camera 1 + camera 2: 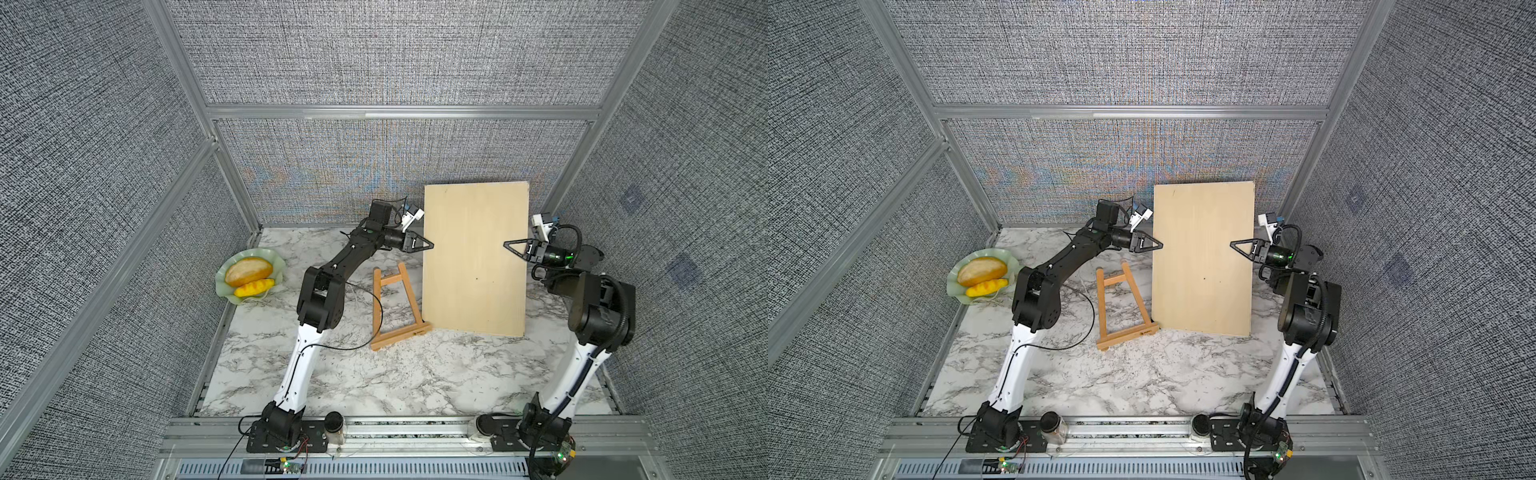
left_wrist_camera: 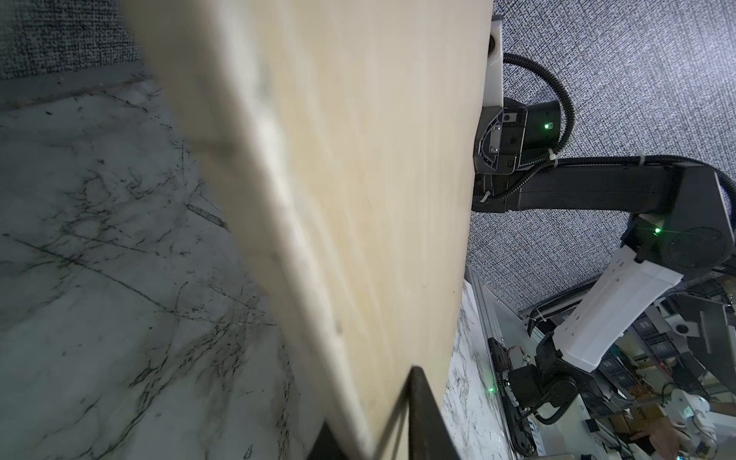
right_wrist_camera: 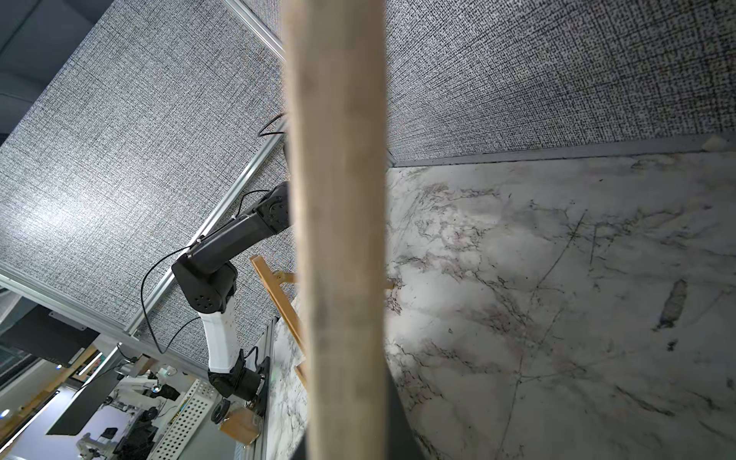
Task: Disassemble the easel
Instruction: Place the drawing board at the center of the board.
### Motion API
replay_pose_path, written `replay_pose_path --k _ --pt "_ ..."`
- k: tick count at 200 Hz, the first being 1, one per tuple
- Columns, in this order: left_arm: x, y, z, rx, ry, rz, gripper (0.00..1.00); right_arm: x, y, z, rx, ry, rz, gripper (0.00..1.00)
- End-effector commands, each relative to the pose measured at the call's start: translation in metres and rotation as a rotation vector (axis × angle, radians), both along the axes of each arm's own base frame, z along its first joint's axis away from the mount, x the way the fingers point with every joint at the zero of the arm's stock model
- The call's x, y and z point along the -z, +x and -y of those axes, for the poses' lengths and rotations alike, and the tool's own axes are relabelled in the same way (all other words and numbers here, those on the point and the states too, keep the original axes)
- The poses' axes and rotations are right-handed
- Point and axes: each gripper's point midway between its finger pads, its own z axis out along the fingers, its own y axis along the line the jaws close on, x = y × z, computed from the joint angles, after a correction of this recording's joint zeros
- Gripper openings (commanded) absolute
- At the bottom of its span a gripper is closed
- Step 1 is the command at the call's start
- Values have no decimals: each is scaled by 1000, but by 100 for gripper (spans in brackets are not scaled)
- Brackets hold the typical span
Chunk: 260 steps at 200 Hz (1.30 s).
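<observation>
- Easel (image 1: 400,336): stands assembled on the table (image 1: 374,386), nearer than both sets of jaws and below the left gripper (image 1: 428,245). Legs, crossbar and ledge are joined. The ledge end toward the right gripper (image 1: 508,244) meets the board's near corner; contact cannot be confirmed.
- Board (image 1: 473,266): pale panel spanning the gap between the two grippers. Its near edge sits low by the easel ledge and its far edge lies beyond the jaws. Whether it rests on the table cannot be told.
- Left gripper: jaws nearly closed, clamped over the board's edge on its side. In the left wrist view the fingers (image 2: 420,402) straddle that edge.
- Right gripper: jaws drawn fully in, clamped on the opposite edge. The tips lie over the board face in both top views. In the right wrist view the board (image 3: 338,239) runs edge-on from between the jaws, and the easel (image 3: 278,296) shows beyond it.
- Plate (image 1: 221,277): holds bread (image 1: 248,271). It sits outboard of the left jaws, well apart from them, on the side away from the board.
</observation>
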Motion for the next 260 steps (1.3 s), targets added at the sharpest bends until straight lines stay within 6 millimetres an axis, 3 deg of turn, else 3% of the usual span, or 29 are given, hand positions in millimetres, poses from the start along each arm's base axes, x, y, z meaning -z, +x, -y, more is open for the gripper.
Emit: replay_pose_path --k 1,70,124,218,260 --pt "32 40 1 -178 139 246 0 16 -10 -14 -102 5 -177 0" --pt "66 47 -9 -215 233 211 0 56 2 -15 -114 42 -274 0" --pt "92 59 -23 -254 293 205 0 70 7 -13 -116 52 -303 0" --pt "116 70 -32 -289 308 174 0 92 17 -11 -117 76 -369 0" --pt "107 84 -53 -355 309 172 0 92 18 -11 -117 80 -380 0"
